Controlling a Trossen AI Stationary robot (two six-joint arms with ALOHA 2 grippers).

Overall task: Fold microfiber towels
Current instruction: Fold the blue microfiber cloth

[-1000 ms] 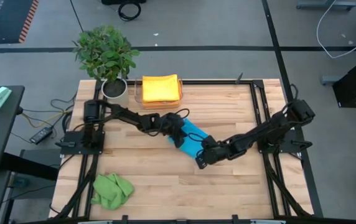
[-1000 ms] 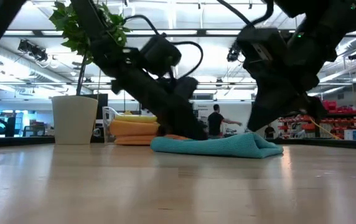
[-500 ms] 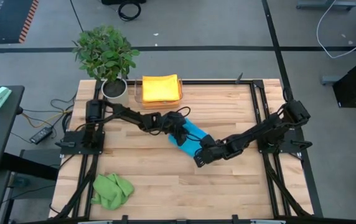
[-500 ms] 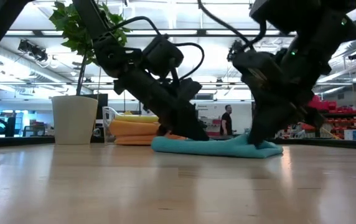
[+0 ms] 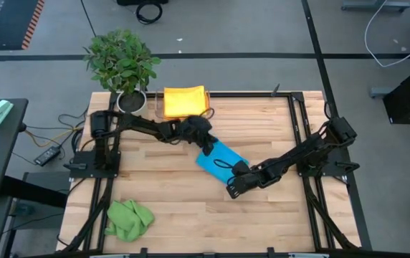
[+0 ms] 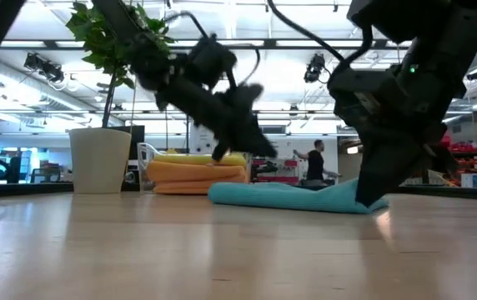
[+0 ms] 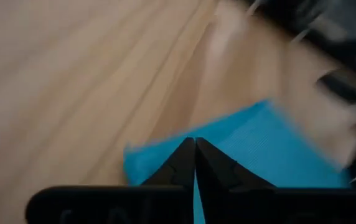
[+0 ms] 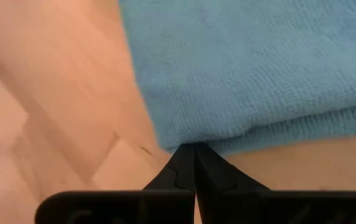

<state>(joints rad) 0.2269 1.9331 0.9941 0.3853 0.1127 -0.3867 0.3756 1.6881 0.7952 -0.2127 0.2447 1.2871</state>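
A blue microfiber towel (image 5: 223, 159) lies folded flat on the wooden table (image 5: 262, 122), near its middle. My left gripper (image 5: 208, 148) hangs shut just above the towel's far left corner and holds nothing; the low view shows it clear of the cloth (image 6: 267, 152). My right gripper (image 5: 231, 188) is shut and stands at the towel's near end (image 6: 370, 202). A crumpled green towel (image 5: 128, 218) lies at the near left. Folded yellow and orange towels (image 5: 184, 102) are stacked at the far edge. My right gripper's shut fingertips (image 8: 187, 155) meet the blue towel's folded edge (image 8: 193, 138) at its near end. They slant down onto it from the table's right and near side. The towel lies flat on the table. Whether the tips press on the cloth or only touch it, I cannot tell.
A potted plant (image 5: 122, 68) stands at the far left corner beside the towel stack. A black frame (image 5: 294, 129) runs along the table's edges. Bare wood lies at the far right and along the near side.
My left gripper has risen off the blue towel and drawn back toward the far left, so the towel's far half now lies uncovered and flat. The towel has stayed in place.
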